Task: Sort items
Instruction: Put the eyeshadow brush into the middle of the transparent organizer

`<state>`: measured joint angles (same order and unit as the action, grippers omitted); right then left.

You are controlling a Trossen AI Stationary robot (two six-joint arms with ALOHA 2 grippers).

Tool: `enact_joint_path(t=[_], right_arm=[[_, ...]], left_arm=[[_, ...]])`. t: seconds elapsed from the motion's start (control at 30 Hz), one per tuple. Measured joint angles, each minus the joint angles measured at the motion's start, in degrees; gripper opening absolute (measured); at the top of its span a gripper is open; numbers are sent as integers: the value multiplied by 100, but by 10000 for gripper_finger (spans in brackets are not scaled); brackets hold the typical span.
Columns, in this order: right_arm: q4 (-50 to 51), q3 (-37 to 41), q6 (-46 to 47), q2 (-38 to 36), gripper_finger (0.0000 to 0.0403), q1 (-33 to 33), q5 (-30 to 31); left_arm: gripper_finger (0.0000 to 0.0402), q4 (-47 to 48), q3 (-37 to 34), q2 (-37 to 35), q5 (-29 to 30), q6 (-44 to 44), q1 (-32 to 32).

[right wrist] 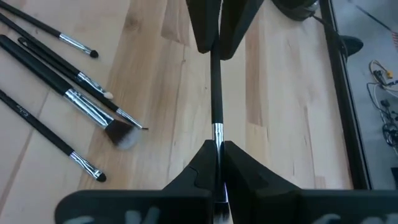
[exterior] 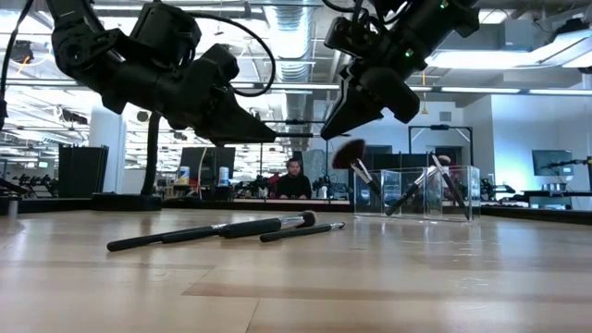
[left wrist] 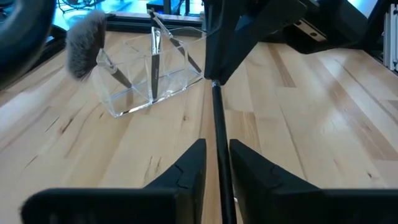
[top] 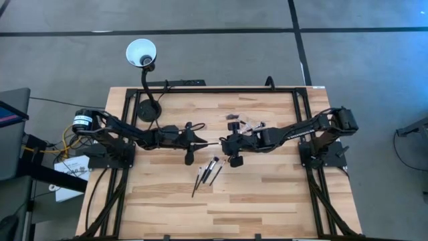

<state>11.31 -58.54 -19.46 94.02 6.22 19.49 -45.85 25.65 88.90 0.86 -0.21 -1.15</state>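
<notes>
Standing in the clear holder [left wrist: 149, 78] are a fan brush [left wrist: 84, 43] and slimmer ones. Above the table [top: 267, 194], right end effector [right wrist: 217, 146] clenches one brush [right wrist: 216, 93]; left end effector [left wrist: 216, 149] straddles its handle, grip uncertain. Right wrist view alone shows five loose brushes [right wrist: 68, 93] clearly.

Pale matt wood table [top: 267, 194], clear plastic holder [left wrist: 146, 74]
</notes>
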Motion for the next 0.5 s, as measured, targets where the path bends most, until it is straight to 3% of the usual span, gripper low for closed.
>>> enact_joint_path(t=[0.33, 0.5], right_arm=[[-61, 0, -2, 0, 22, 0, 17], [-139, 0, 40, 0, 39, 0, 10]], left_arm=[[17, 0, -2, 0, -7, -7, 0], [18, -2, -2, 0, -1, -8, 0]])
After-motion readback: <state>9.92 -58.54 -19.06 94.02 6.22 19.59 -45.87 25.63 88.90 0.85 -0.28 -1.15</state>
